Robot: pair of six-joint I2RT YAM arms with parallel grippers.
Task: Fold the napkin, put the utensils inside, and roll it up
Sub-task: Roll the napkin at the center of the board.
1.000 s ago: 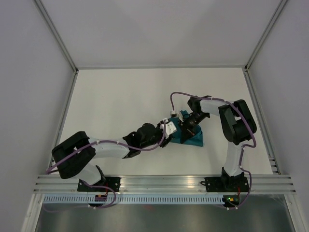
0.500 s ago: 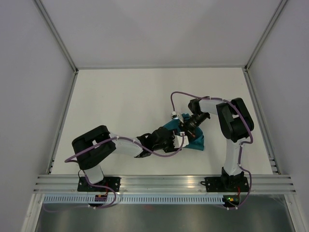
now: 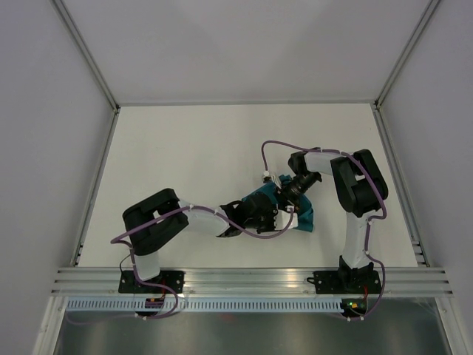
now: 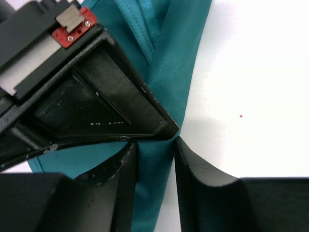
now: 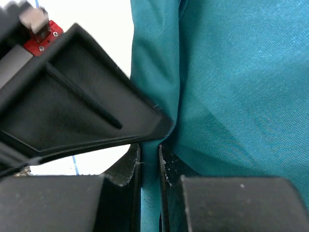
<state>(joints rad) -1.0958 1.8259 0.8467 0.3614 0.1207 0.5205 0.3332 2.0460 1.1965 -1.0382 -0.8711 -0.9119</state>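
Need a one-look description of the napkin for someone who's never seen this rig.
On the white table, look just right of centre, where the left gripper and right gripper meet. The napkin is the bunched cloth the right one pinches and the left one is closing on, the only teal thing in view.

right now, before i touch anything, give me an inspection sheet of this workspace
surface: white table top, flat and matte.
job's things: teal wrinkled cloth napkin bunched right of the table's middle, under both grippers; slim silver table knife not seen in any view.
clutter: tiny red speck on the table beside the cloth; nothing else seen.
grippers: left gripper closing on a fold of the napkin; right gripper shut on another fold, close beside it.
cables: purple cables run along both arms in loose loops.
surroundings: white walls on three sides; aluminium rail at the near edge.
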